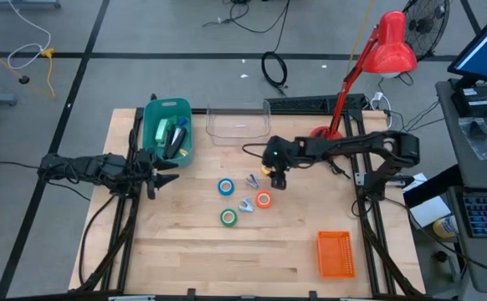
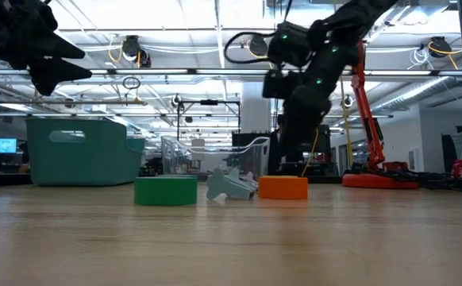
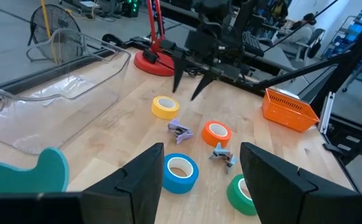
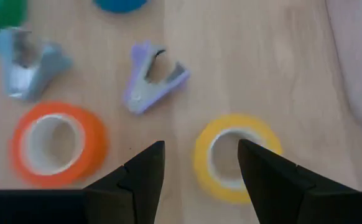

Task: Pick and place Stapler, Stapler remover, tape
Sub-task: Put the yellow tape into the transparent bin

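Observation:
Four tape rolls lie flat on the wooden table: yellow [image 4: 234, 155], orange [image 4: 56, 143], blue [image 1: 225, 186] and green [image 1: 228, 217]. A purple staple remover [image 4: 153, 78] and a blue-grey one [image 4: 28, 59] lie among them. My right gripper [image 4: 201, 144] is open and hovers above the yellow roll [image 3: 164, 107], fingers pointing down, clear of it in the left wrist view. My left gripper [image 3: 203, 149] is open and waits in the air beside the teal bin [image 1: 168, 125], at the table's left.
The teal bin holds dark and green items [image 1: 175, 138]. A clear plastic container [image 1: 237, 124] sits at the far edge, beside the bin. An orange basket [image 1: 335, 252] lies near the front right. A red desk lamp [image 1: 390, 46] stands at the far right. Bare wood lies along the near edge.

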